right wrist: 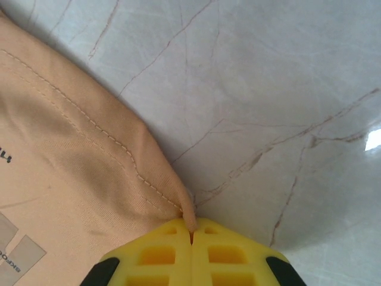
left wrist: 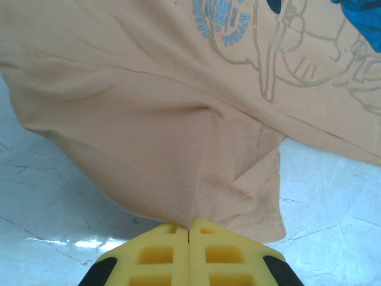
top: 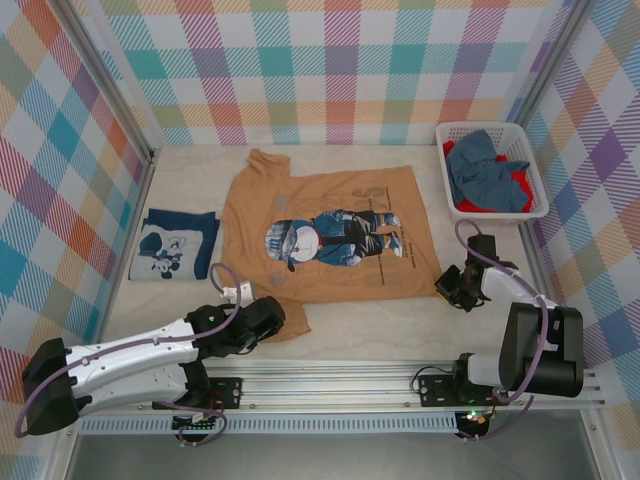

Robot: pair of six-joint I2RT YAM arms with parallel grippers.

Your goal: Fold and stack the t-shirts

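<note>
The big tan shirt (top: 320, 235) lies flat in the middle of the top view, the left gripper (left wrist: 189, 231) is pinched tight on its lower-left sleeve, and the right gripper (right wrist: 191, 233) is pinched on only the tiny tip of its lower-right corner, which may slip out when lifted.

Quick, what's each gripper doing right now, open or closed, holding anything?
Left gripper: shut, pinching the soft tan t-shirt with the figure print by a sleeve.
Right gripper: shut on the same shirt's hem corner.

The tan t-shirt (left wrist: 149, 119) carries blue emblem lettering (left wrist: 229, 21) too skewed to read.
</note>
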